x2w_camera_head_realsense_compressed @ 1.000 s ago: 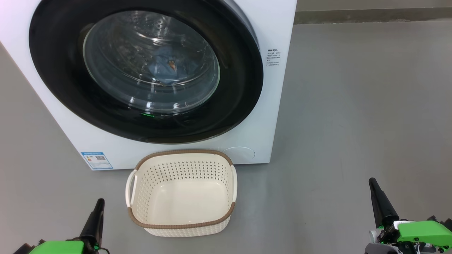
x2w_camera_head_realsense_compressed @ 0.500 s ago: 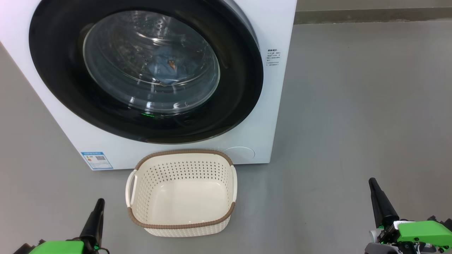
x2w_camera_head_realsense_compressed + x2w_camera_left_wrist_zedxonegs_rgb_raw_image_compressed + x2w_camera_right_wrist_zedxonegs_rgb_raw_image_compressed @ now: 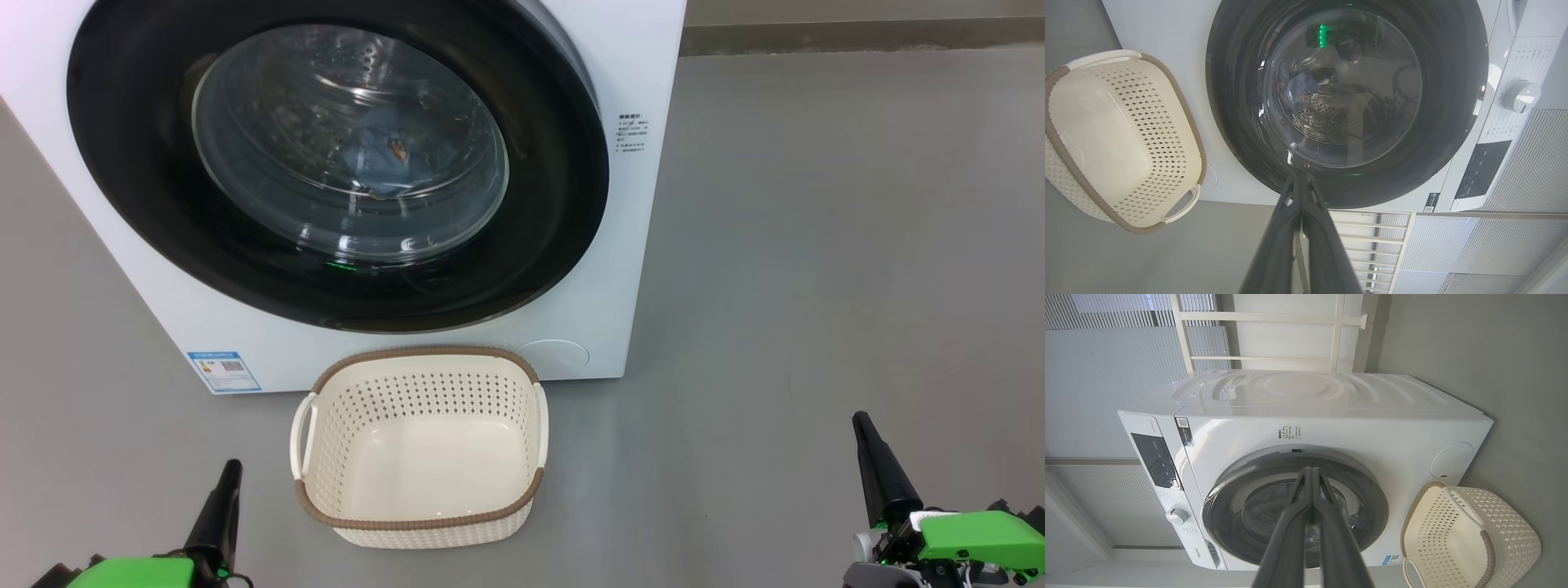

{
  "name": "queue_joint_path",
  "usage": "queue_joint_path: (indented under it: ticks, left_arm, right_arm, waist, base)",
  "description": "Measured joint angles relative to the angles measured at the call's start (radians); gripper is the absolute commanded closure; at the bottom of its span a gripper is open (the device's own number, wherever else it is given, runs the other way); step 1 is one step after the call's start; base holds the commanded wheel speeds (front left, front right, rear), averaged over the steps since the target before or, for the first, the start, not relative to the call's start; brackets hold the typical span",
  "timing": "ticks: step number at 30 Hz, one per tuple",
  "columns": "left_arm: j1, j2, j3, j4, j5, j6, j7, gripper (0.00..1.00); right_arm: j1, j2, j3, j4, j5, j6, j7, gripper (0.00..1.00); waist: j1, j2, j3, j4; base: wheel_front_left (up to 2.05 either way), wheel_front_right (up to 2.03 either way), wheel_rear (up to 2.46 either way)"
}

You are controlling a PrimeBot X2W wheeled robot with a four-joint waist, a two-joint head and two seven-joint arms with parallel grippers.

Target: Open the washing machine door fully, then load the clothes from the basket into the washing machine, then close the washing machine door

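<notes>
The white washing machine (image 3: 645, 73) (image 3: 1331, 424) stands ahead with its round black-rimmed door (image 3: 539, 245) (image 3: 1453, 102) (image 3: 1372, 506) shut flat against the front. Through the glass bowl the light blue clothes (image 3: 384, 155) (image 3: 1300, 83) lie inside the steel drum. The cream basket (image 3: 420, 523) (image 3: 1069, 159) (image 3: 1506, 539) sits on the floor just before the machine, with nothing in it. My left gripper (image 3: 231, 467) (image 3: 1300, 174) hangs low at the left of the basket, shut and holding nothing. My right gripper (image 3: 859, 418) (image 3: 1312, 469) is low at the far right, also shut and holding nothing.
Grey floor (image 3: 816, 245) spreads wide to the right of the machine. A blue label (image 3: 223, 371) marks the machine's lower left corner and a round filter cover (image 3: 555, 355) sits behind the basket. The control panel (image 3: 1157, 459) and a dial (image 3: 1521, 96) are on the machine's top strip.
</notes>
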Motion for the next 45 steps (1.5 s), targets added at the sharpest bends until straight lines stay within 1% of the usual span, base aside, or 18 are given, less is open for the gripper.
queue_joint_path:
  ticks: [45]
  left_arm:
    - [0.0,0.0,0.0,0.0,0.0,0.0,0.0,1.0]
  right_arm:
    - [0.0,0.0,0.0,0.0,0.0,0.0,0.0,1.0]
  waist:
    - [0.0,0.0,0.0,0.0]
  base:
    - [0.0,0.0,0.0]
